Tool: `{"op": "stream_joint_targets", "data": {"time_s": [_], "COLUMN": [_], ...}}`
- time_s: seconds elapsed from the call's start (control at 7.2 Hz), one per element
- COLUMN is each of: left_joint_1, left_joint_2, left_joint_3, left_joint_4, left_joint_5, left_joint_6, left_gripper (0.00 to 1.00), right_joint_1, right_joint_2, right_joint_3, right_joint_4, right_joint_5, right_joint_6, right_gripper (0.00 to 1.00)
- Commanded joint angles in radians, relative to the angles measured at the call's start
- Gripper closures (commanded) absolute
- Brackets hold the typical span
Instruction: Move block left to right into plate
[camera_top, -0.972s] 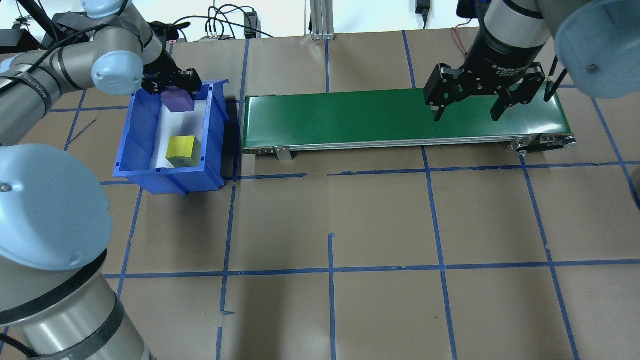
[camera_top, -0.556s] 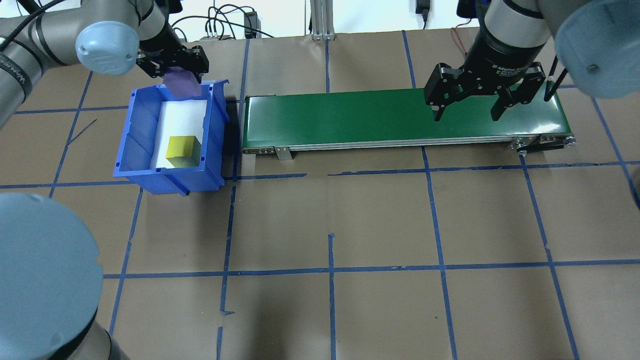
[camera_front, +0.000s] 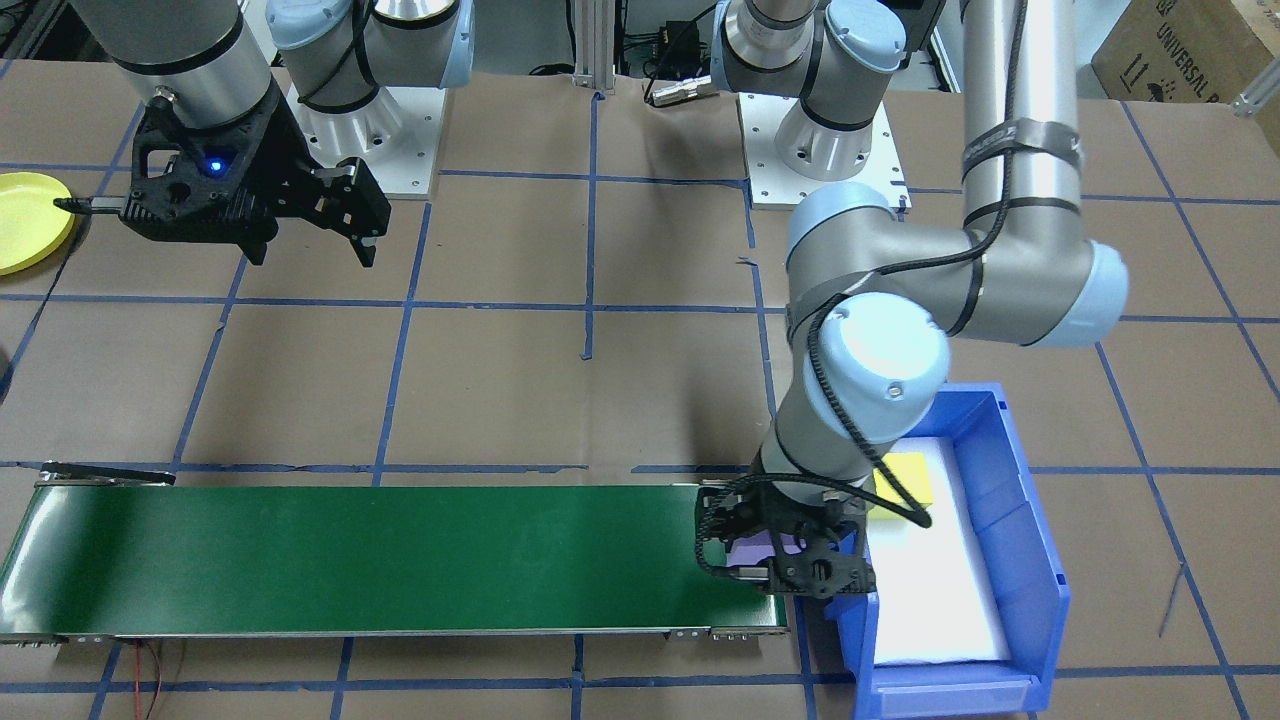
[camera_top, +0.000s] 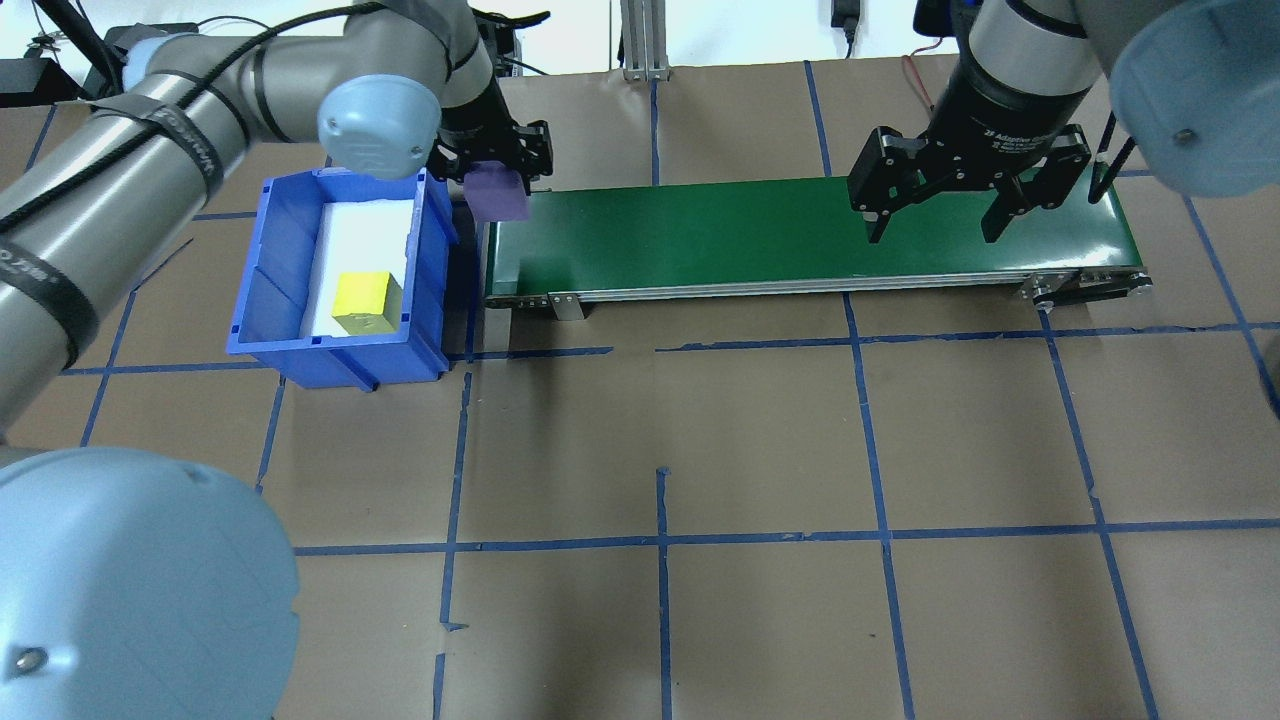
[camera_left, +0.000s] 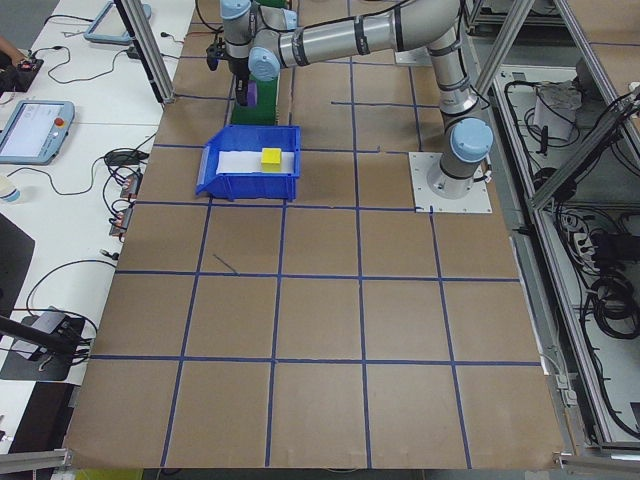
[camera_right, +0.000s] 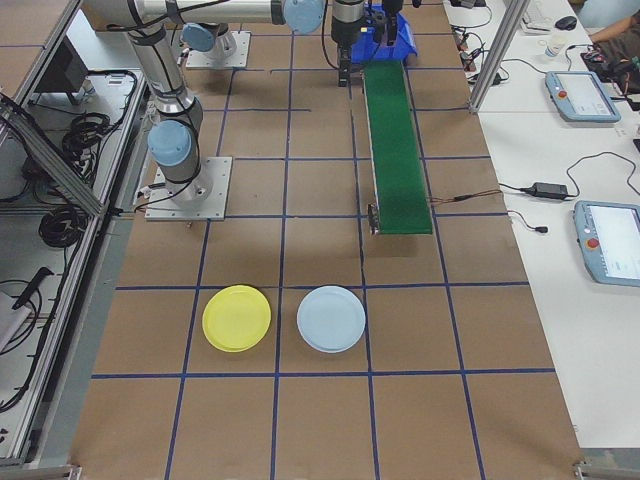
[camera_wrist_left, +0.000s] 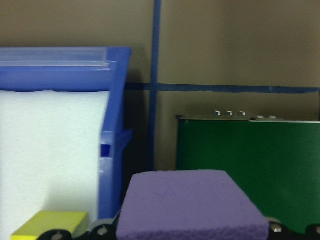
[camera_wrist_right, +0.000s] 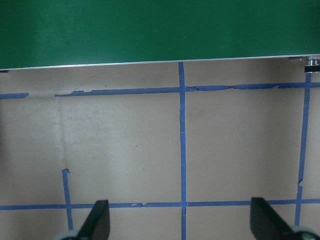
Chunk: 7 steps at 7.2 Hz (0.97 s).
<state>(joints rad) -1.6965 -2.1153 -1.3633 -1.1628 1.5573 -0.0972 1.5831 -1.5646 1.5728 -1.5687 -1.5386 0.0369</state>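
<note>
The left hand (camera_top: 497, 172) grips the purple block (camera_top: 497, 195) by opposite flat sides, above the conveyor belt's (camera_top: 800, 235) 9 o'clock end. It looks like light, soft foam: gentle pressure should do. The right hand (camera_top: 942, 215) waits unclenched.

A robotics lab: taped-grid table (camera_top: 760, 440), teach pendants (camera_right: 611, 243), cable-strewn benches.

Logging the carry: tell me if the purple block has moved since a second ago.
Yes. The purple block, held in the left claw, has gone from over the bin rightward to the belt's near end.
</note>
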Motion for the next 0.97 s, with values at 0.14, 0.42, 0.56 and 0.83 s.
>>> {"op": "stream_joint_targets", "data": {"time_s": [0.14,0.42,0.56,0.83], "left_joint_1": [-0.028,-0.028,-0.028,-0.028], "left_joint_2": [-0.06,-0.048,-0.043,0.05], "left_joint_3": [-0.037,-0.042,-0.034,-0.031], "left_joint_4": [0.08,0.081,0.081,0.016], "left_joint_5": [0.001,-0.005,-0.009,-0.028], "left_joint_6": [0.011,0.016,0.011,0.008], "left_gripper": [0.38,0.0,0.0,0.0], "right_joint_1": [0.0,0.0,0.0,0.0], "right_joint_2": [0.0,0.0,0.0,0.0], "right_joint_3": [0.0,0.001,0.0,0.0], "right_joint_4": [-0.001,-0.001,-0.001,-0.001], "right_joint_5": [0.0,0.0,0.0,0.0], "right_joint_6": [0.0,0.0,0.0,0.0], "right_gripper": [0.0,0.0,0.0,0.0]}}
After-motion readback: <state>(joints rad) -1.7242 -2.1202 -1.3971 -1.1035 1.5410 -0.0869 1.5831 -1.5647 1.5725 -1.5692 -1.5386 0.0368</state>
